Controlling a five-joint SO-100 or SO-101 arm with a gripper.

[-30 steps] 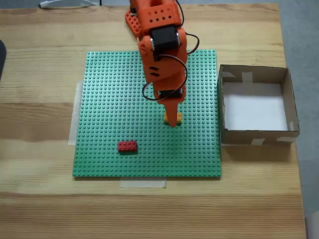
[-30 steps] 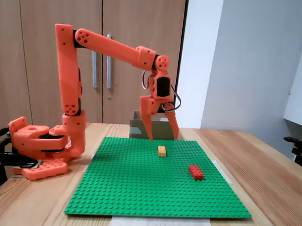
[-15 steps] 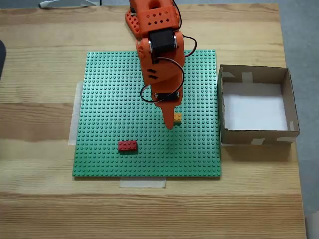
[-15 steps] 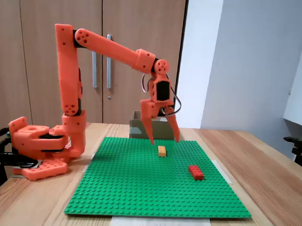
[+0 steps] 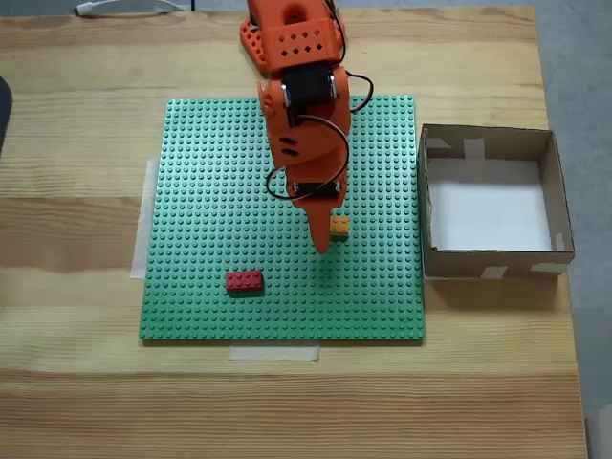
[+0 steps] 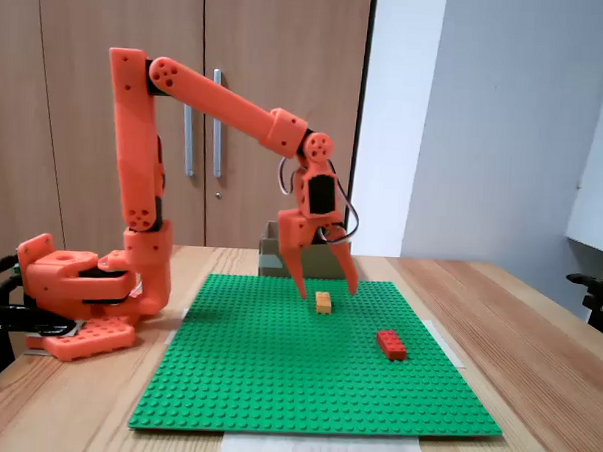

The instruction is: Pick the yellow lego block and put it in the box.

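The yellow lego block (image 5: pixel 338 227) lies flat on the green baseplate (image 5: pixel 210 191), right of centre in the top-down fixed view. In the side fixed view the yellow lego block (image 6: pixel 323 302) sits just below my orange gripper (image 6: pixel 327 290). The gripper (image 5: pixel 325 229) is open and holds nothing. Its two fingers point down, one on each side of the block, with their tips slightly above the plate. The box (image 5: pixel 492 201), brown cardboard with a white floor, stands off the plate's right edge. In the side view the box (image 6: pixel 271 259) peeks out behind the arm.
A red brick (image 5: pixel 244 281) lies on the plate's lower left; in the side view the red brick (image 6: pixel 391 344) is nearer the camera. The arm's base (image 6: pixel 73 291) stands at the far edge of the wooden table (image 5: pixel 86 382). Tape strips hold the plate's edges.
The gripper has come down closer to the plate and shifted slightly left in the top-down view, uncovering the yellow block. The block, the red brick and the box have not moved.
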